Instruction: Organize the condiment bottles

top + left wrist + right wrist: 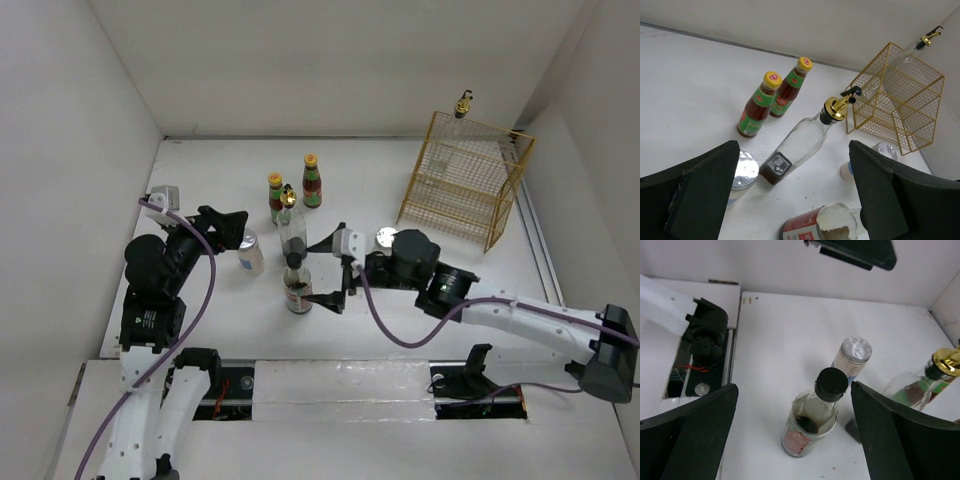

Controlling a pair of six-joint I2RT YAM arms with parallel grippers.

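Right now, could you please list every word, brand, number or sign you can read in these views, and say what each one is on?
Nothing is legible.
Nearer red-sauce bottle: red mark on yellow cap and label print, too small.
Farther red-sauce bottle: the same, too small.
Black-capped bottle: white lettering on its red label, blurred.

Glossy clear glass bottle (801, 144) — matt white table (690, 85), metal wire rack (917, 132)

A yellow wire rack (465, 180) stands upright at two o'clock on the white counter (200, 180), near the corner where plain white walls (350, 60) meet.
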